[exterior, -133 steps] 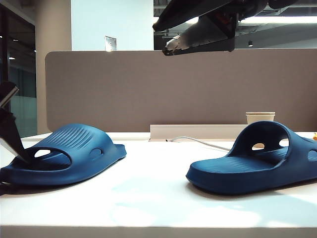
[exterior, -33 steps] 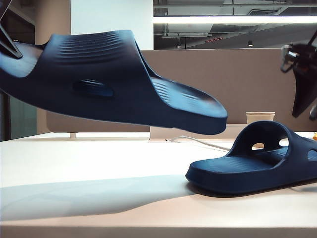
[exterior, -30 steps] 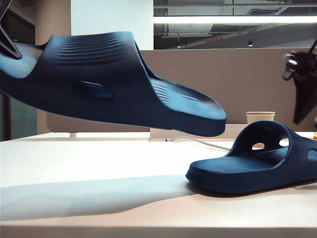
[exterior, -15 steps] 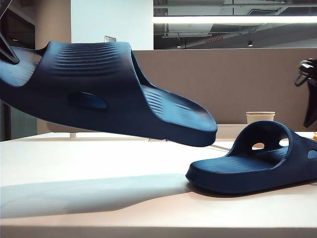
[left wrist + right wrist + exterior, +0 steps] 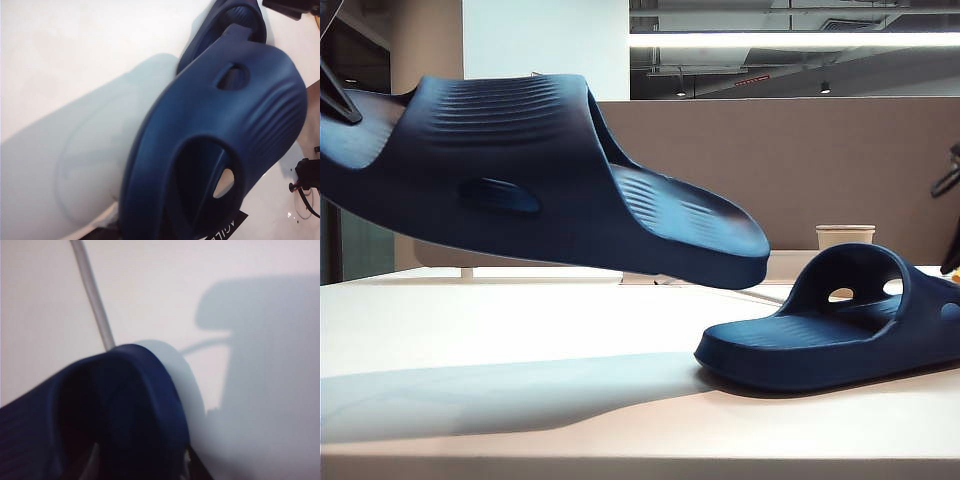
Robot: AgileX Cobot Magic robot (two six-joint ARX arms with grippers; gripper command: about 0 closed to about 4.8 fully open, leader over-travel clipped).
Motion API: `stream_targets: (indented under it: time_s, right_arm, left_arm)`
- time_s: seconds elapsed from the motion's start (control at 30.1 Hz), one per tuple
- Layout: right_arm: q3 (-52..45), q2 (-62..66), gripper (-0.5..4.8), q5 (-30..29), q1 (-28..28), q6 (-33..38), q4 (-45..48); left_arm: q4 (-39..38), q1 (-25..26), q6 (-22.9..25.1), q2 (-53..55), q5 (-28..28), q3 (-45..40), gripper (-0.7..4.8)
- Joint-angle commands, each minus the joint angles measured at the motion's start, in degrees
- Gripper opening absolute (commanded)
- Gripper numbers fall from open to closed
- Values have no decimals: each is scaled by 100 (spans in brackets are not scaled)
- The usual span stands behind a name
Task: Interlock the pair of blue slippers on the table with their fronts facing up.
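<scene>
One of the blue slippers (image 5: pixel 540 190) (image 5: pixel 225 135) hangs high over the white table (image 5: pixel 520 340), heel pointing right and tilted down. My left gripper (image 5: pixel 342 100) (image 5: pixel 167 235) is shut on its toe end, at the exterior view's upper left. The other slipper (image 5: pixel 830 330) (image 5: pixel 222 20) (image 5: pixel 125 405) lies flat on the table at the right. My right gripper (image 5: pixel 952 225) (image 5: pixel 140 467) is at that slipper's far end, mostly cut off by the frame edge. Its fingers stand wide apart with the slipper's rim between them; contact is not visible.
A grey-brown partition (image 5: pixel 800 170) runs along the table's back. A paper cup (image 5: pixel 845 236) stands behind the lying slipper. A white cable (image 5: pixel 720 285) (image 5: pixel 92 295) trails across the table toward it. The held slipper's shadow falls on the left half of the table.
The left slipper has come off the table and is held aloft; in the last second it barely shifted. My right gripper moved right and down to the lying slipper's far end.
</scene>
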Motion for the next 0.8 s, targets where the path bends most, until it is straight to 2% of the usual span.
stream_targets:
  time_s: [0.03,0.8]
  right_arm:
    - [11,127,214,-59,0,4,87]
    - [9,487,217,-15,-105,0,354]
  left_arm:
    - [92,-2,46,-15,92,20,-4]
    - [92,-2,149,-13,92,20,-4]
